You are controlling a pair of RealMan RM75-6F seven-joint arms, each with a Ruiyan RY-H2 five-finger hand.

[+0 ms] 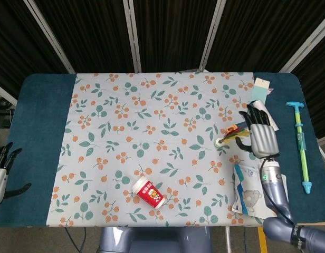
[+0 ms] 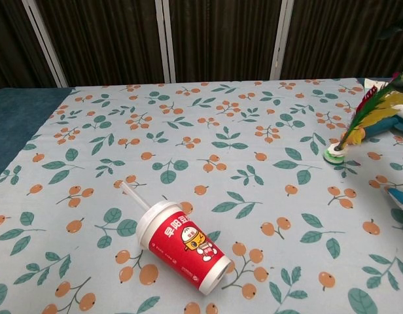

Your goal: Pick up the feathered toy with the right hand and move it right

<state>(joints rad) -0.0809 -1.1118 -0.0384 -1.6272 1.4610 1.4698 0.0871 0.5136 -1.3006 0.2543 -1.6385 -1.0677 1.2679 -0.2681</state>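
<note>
The feathered toy [image 1: 233, 134] leans steeply to the right, its white round base [image 1: 219, 141] on the floral cloth. In the chest view its green, yellow and red feathers [image 2: 375, 110] slant up toward the right edge from the base [image 2: 332, 154]. My right hand [image 1: 261, 135] is just right of the toy and is open, its fingers extended. In the chest view that hand lies almost wholly outside the frame. My left hand [image 1: 1, 169] hangs off the table's left side, fingers apart and holding nothing.
A red paper cup [image 1: 148, 192] with a straw lies on its side near the front [image 2: 182, 247]. Behind my right hand lies a white lint roller [image 1: 264, 115]. A teal long-handled tool [image 1: 301, 145] is at the far right, a white packet [image 1: 253, 192] in front.
</note>
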